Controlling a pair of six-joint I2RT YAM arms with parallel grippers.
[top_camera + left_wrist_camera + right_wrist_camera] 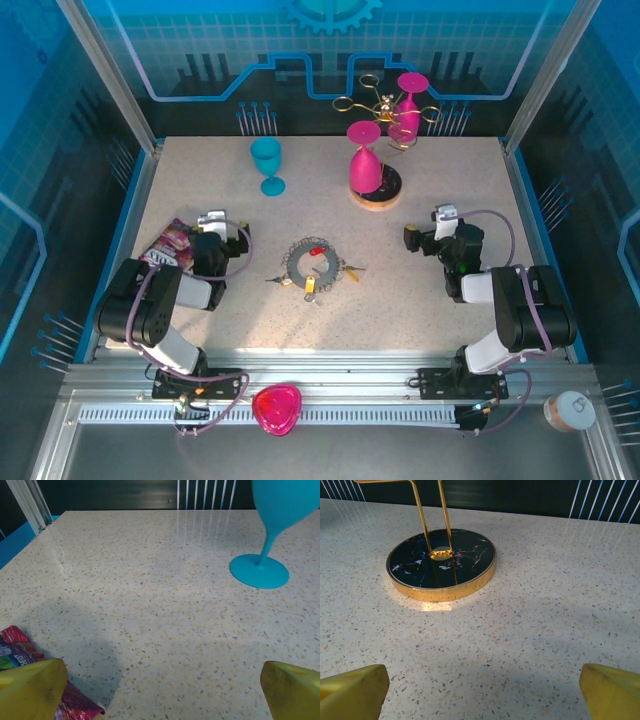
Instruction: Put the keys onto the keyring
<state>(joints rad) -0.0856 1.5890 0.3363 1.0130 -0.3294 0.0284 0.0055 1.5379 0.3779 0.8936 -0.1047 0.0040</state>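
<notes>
From above: the keyring lies flat mid-surface, between the two arms. The keys are scattered tight around its rim, one reddish inside the ring, yellow ones at the near and right edges, and a darker one just off the left side. Whether any is already hooked on a loop is too small to tell. The left gripper sits tucked back on its side, the right gripper likewise, both well apart from the ring.

Left wrist view: the left gripper is spread wide, its yellow fingertips at the bottom corners, nothing between them but bare surface. A blue goblet stands ahead, and a snack packet lies by the left finger.

Right wrist view: the right gripper is also wide apart and empty, facing the dark base of the gold wire stand.

My read: no key is in hand, so this is the reach-and-pick step. Next, one arm must swing inward to a loose key and pinch it low against the surface, while the other probably steadies the ring.
</notes>
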